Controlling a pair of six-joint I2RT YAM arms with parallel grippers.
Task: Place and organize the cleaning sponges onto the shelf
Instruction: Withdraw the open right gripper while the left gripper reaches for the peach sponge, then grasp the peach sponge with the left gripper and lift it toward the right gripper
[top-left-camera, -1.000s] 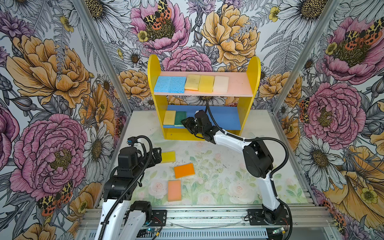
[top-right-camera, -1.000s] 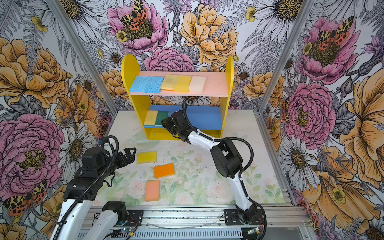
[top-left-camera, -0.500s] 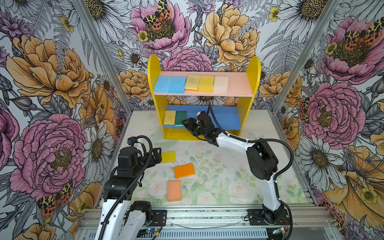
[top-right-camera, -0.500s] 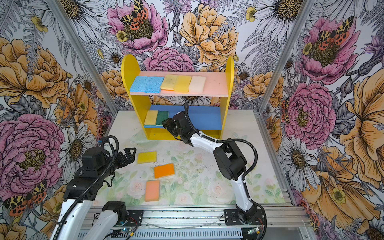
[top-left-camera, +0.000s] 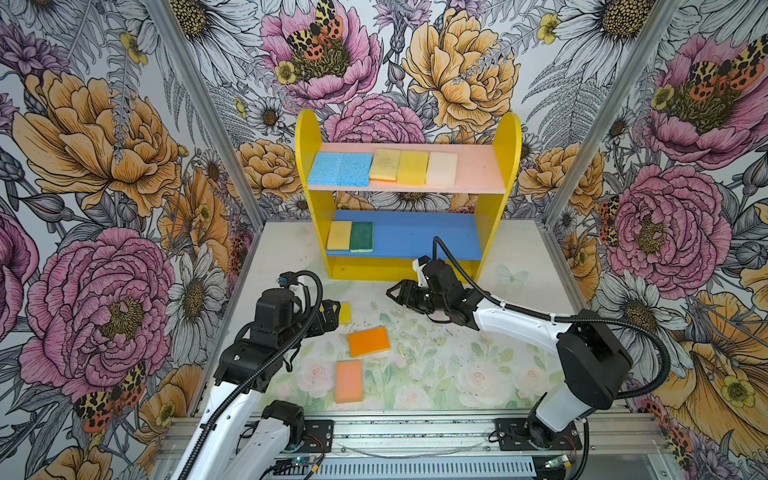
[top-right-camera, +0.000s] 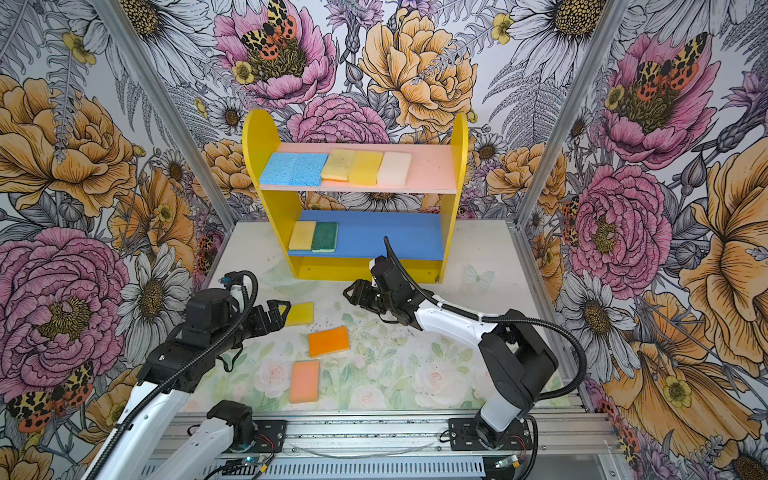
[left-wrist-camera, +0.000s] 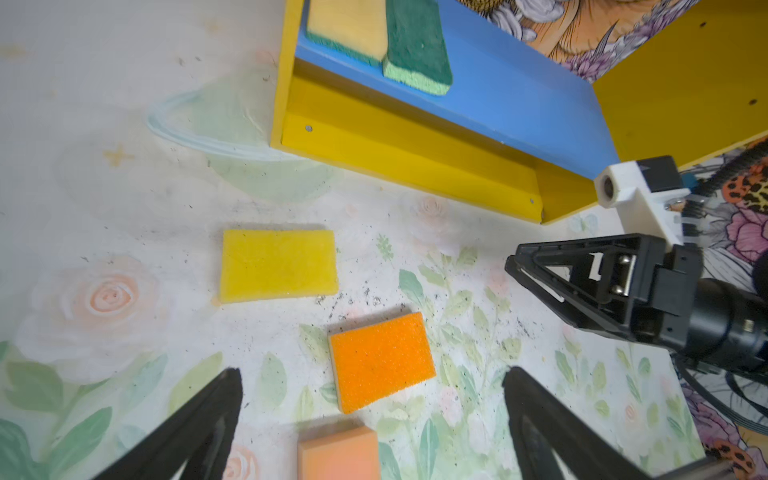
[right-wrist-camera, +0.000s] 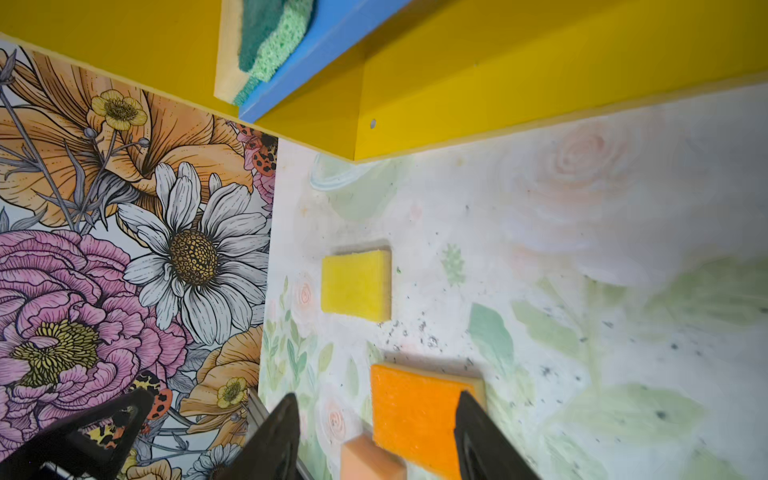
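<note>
Seven of the ten cleaning sponges are on the shelf (top-left-camera: 309, 174). Its pink upper board (top-left-camera: 478, 170) carries two light blue sponges (top-left-camera: 328, 168), two yellow sponges (top-left-camera: 412, 167) and a cream sponge (top-left-camera: 443, 168), side by side from the left panel. Its blue lower board (top-left-camera: 428, 239) carries a pale yellow sponge (top-left-camera: 339, 235) and a dark green sponge (top-left-camera: 362, 237), touching, at the left end. Three sponges lie on the table (top-left-camera: 478, 365) in front of the shelf: a bright yellow sponge (top-right-camera: 300, 313) nearest the shelf, an orange sponge (top-left-camera: 368, 340) farther out, and a peach sponge (top-left-camera: 349, 381) farthest out. The right gripper (top-left-camera: 392, 294) hovers just in front of the shelf base, jaws apart and empty, aimed toward the loose sponges. The left gripper (top-right-camera: 279, 314) hovers in front of the shelf's left panel, near the bright yellow sponge, jaws wide apart and empty. Judged from this layout, the step in hand is the approach to the next pick; no sponge is gripped. The next move calls for lowering one gripper until its jaws straddle a loose sponge across the narrow dimension, then closing without crushing the foam. The sponge then goes to the bare part of the blue lower board, beside the dark green sponge. Entry must be low and level to clear the pink upper board.
</note>
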